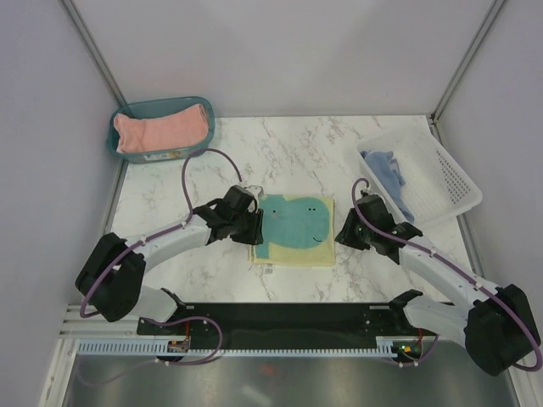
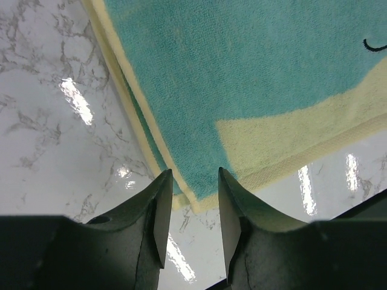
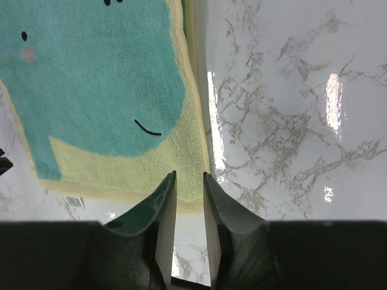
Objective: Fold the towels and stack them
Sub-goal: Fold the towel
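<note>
Overhead view of 2 robot arms reaching from the near table edge toward a towel at the centre of a marble table (image 1: pixel 288 153).

Nearest, the left gripper (image 2: pixel 193 175) sits over the near left corner of the whale towel (image 1: pixel 297 229). Its jaws stand apart with nothing between them; the corner and bare table show through the gap. The right gripper (image 3: pixel 189 175) sits over the near right corner. Its jaws are only narrowly apart, and they also clamp nothing.

Between them, the whale towel lies flat, pale yellow with a teal whale facing up. In the left wrist view, 2 layers show along its left edge, so it looks folded at least once.

Farther back on the left, a pink towel (image 1: pixel 161 129) lies folded in a teal bin (image 1: pixel 161 102). Farther back on the right, a blue towel (image 1: pixel 386 165) lies crumpled in a white basket (image 1: pixel 450 182).

The task looks to be partly done. 1 of 3 towels is laid out and partly folded, and it may need another fold. The pink one looks already folded, the blue one is not yet taken out, and no stack exists.
</note>
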`<action>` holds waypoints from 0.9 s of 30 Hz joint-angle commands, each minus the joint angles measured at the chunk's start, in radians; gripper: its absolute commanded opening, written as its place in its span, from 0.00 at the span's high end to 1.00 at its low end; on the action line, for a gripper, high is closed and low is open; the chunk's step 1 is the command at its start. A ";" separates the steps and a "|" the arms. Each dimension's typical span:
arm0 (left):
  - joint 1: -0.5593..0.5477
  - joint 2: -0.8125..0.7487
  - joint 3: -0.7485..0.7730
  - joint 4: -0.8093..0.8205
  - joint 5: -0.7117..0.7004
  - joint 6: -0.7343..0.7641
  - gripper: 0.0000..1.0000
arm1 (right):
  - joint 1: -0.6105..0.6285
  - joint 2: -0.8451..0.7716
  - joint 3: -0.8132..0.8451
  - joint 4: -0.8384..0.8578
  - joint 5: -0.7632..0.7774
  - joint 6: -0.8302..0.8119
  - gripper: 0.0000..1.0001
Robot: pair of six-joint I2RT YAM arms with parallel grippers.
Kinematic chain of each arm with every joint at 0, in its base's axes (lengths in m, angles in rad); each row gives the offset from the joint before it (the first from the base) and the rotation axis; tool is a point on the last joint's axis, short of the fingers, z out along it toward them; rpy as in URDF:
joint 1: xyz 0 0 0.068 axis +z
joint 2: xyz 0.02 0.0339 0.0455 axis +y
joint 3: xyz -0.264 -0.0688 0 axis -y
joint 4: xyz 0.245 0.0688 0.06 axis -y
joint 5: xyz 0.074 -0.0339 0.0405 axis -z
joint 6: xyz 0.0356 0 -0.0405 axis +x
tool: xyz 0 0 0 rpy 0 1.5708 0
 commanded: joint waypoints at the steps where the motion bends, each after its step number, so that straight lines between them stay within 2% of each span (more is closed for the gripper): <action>1: 0.000 0.019 -0.010 0.059 0.030 -0.059 0.58 | 0.003 -0.031 -0.009 0.026 0.002 0.010 0.69; 5: 0.000 0.043 -0.027 0.070 0.053 -0.078 0.60 | 0.004 -0.074 -0.021 0.035 -0.073 -0.006 0.77; 6: 0.000 0.046 -0.033 0.070 0.057 -0.086 0.61 | 0.004 -0.089 -0.047 0.049 -0.076 -0.007 0.84; 9: -0.003 0.046 -0.047 0.068 0.045 -0.095 0.62 | 0.004 -0.154 -0.114 0.071 -0.092 0.016 0.96; 11: -0.003 0.027 -0.055 0.065 0.002 -0.099 0.62 | 0.009 -0.179 -0.148 0.091 -0.119 0.035 1.00; 14: -0.004 -0.001 -0.078 0.068 -0.039 -0.141 0.61 | 0.041 -0.182 -0.201 0.138 -0.141 0.082 1.00; 18: -0.007 0.002 -0.079 0.068 -0.019 -0.158 0.61 | 0.082 -0.166 -0.216 0.161 -0.124 0.104 1.00; 27: -0.009 0.046 -0.094 0.094 0.021 -0.162 0.62 | 0.086 -0.194 -0.210 0.152 -0.106 0.099 1.00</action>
